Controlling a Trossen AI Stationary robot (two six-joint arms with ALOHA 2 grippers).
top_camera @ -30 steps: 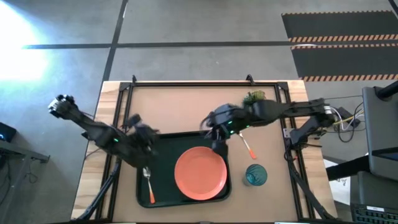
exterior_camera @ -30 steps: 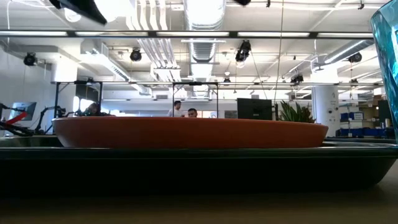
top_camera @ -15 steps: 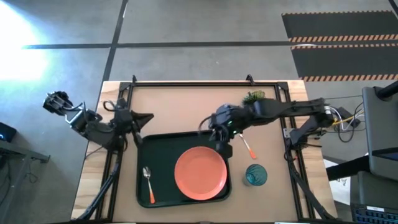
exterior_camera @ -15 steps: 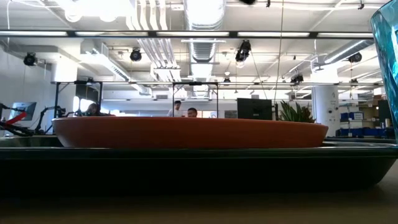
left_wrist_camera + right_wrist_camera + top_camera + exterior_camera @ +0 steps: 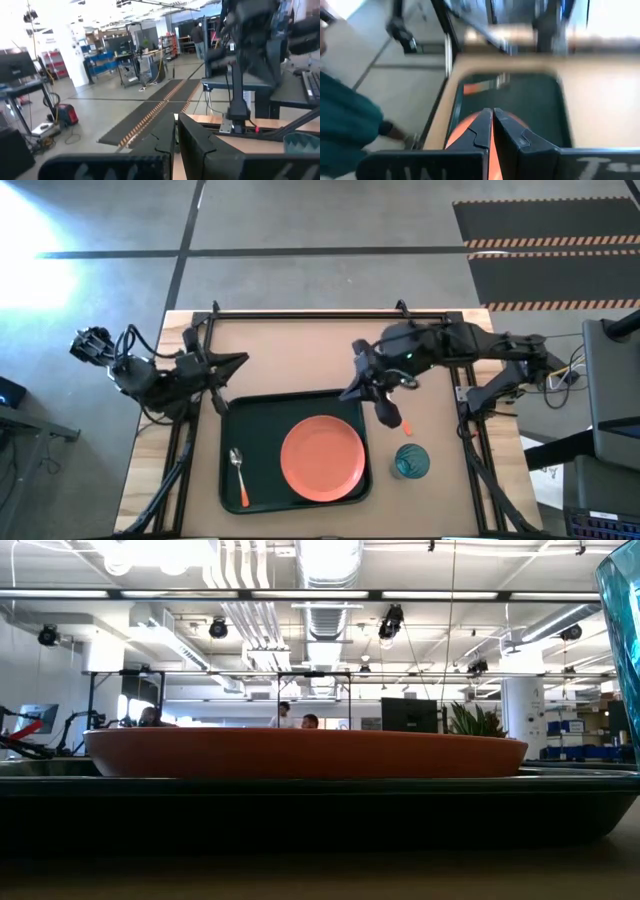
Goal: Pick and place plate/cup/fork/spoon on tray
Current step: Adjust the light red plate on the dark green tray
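Observation:
The dark green tray (image 5: 255,430) lies near the table's front edge, with the orange plate (image 5: 322,458) resting flat in it. The spoon (image 5: 239,475) lies on the tray floor left of the plate. The fork (image 5: 402,425) lies on the table right of the tray; only its orange handle end shows under my right gripper (image 5: 387,416), which hangs shut and empty above it. The teal cup (image 5: 410,461) stands on the table just nearer than the fork. My left gripper (image 5: 238,361) is shut and empty, pointing level above the tray's far left corner.
A black frame (image 5: 300,313) runs along the table's far edge and down both sides. Bare tabletop (image 5: 300,355) lies between the tray and the far edge. In the low view the plate (image 5: 300,753) and the tray rim (image 5: 300,802) fill the foreground, with the cup (image 5: 622,650) at the right.
My left gripper has risen off the tray's left part, where the spoon stays lying, drawn back toward the table's far left corner and tipped from pointing down to level. My right gripper has risen and gone toward the table's right edge, and now hangs over the fork.

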